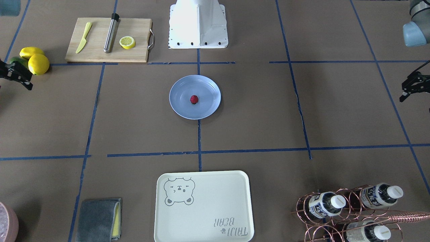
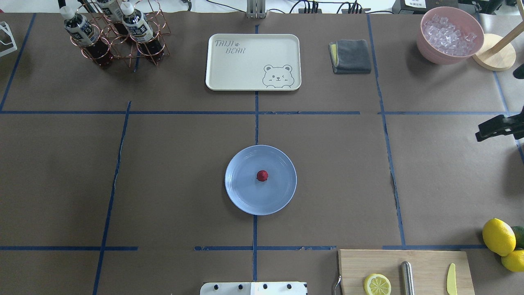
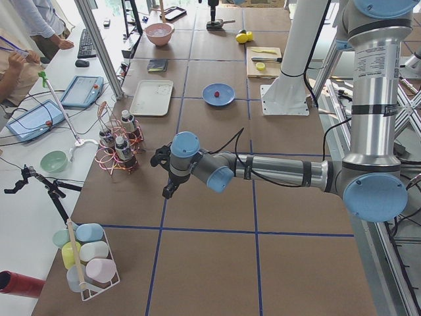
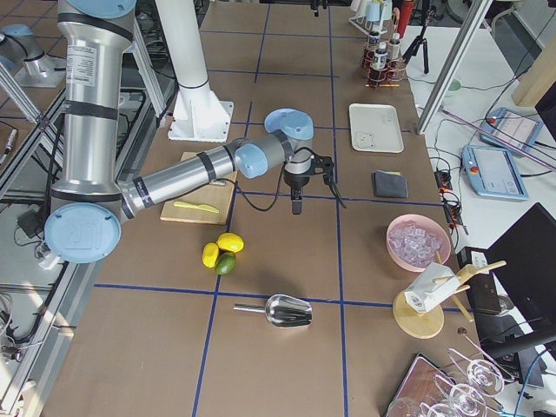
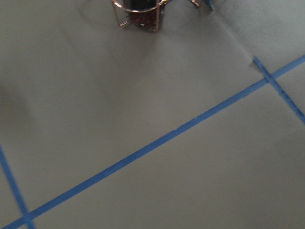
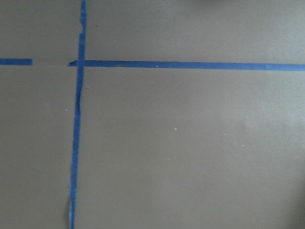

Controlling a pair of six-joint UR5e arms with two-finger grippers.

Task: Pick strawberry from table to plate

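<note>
The small red strawberry (image 1: 194, 99) lies in the middle of the light-blue plate (image 1: 208, 111), seen also from overhead as strawberry (image 2: 262, 175) on plate (image 2: 245, 196). The plate rests at the centre of the brown table (image 1: 255, 111). My left gripper (image 1: 403, 93) hangs over the table, well in from its edge, open and holding nothing. My right gripper (image 1: 25, 82) is over the table's opposite side beside the lemons, open and holding nothing too. Both wrist views show bare paper and blue tape, the left one also the base of the bottle rack.
A cutting board (image 1: 107, 40) carries a lemon slice (image 1: 127, 42), a metal rod and a yellow knife. Whole lemons (image 1: 35, 60) sit near my right gripper. The bear tray (image 1: 201, 206), a grey cloth (image 1: 97, 218), a bottle rack (image 1: 349, 211) and an ice bowl (image 2: 450, 35) line the far side.
</note>
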